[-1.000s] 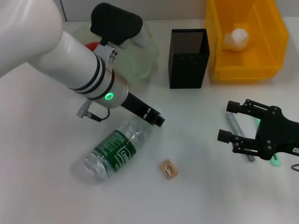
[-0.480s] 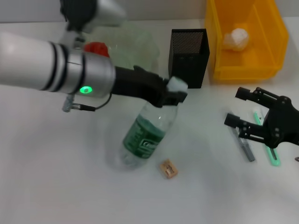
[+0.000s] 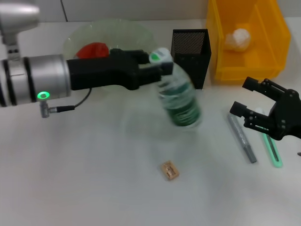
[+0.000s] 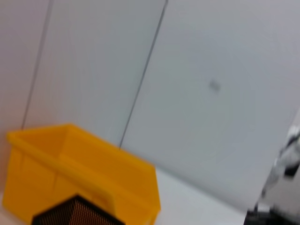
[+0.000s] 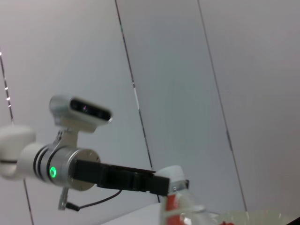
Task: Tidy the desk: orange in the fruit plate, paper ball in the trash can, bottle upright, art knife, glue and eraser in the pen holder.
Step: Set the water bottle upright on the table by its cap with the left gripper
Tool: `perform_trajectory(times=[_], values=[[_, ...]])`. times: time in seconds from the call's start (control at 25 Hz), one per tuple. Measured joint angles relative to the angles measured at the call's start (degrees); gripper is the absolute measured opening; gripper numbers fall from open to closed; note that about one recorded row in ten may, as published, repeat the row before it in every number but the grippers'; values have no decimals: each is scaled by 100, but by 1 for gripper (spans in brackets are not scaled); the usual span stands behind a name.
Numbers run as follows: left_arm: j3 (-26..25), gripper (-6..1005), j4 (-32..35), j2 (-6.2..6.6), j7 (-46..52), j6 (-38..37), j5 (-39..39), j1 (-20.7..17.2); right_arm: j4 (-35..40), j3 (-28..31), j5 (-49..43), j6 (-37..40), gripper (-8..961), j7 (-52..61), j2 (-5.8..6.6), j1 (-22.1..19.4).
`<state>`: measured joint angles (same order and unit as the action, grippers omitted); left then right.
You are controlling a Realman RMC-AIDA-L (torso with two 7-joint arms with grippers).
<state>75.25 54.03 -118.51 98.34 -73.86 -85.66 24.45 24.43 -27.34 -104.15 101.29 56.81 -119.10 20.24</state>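
Two arms are seen over the white desk (image 3: 94,179). The left gripper (image 3: 157,66) is reached out from the left, level with the desk, and is clamped on the neck of the small clear plastic bottle with the dark-green label (image 3: 179,101), just under its white cap. The bottle is held nearly upright, tilted, cap toward the left, in front of the tall square black metal-mesh pen holder (image 3: 190,57); whether its base touches the desk cannot be told, since it is blurred. In the right wrist view the same left gripper (image 5: 161,183) is seen closed beside the white cap.

The right gripper (image 3: 251,101) is held at the right edge, above the desk, with its black fingers spread wide and nothing between them. Just beside it, on the desk, a grey stick-shaped tool (image 3: 242,138) and a thin green strip-shaped tool (image 3: 272,150) are laid side by side.

The red-orange round fruit, the orange (image 3: 92,50), is found in the wide shallow pale-green glass fruit plate (image 3: 127,29) at the far left. The crumpled white paper ball (image 3: 236,38) is lying inside the bright-yellow rectangular plastic trash can (image 3: 221,61), which stands just right of the pen holder. The tiny tan rectangular eraser (image 3: 170,170) is lying alone on the near part of the desk, well apart from the holder.
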Motion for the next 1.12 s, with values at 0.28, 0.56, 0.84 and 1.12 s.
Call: perform_trajectory(times=[0.28,0.56,0.84,1.12], values=[[-679,447,-1684,-9,-1801,-636,864,261,-149,177,17,0,803,-8,1,53],[-828,448,-2460,-6,-3380,-949,1446,40,-393,386,275,-19,803,-167,-6,42],[-1101,448,-3100,-29,-4378,-1224,1781,-164,-767,455,905,15,803,-595,-8,-90],[-1105,449,-3785,-52,-5105,-1289,2457,-174,-1032,491,915,-96,803,-871,-16,-14]])
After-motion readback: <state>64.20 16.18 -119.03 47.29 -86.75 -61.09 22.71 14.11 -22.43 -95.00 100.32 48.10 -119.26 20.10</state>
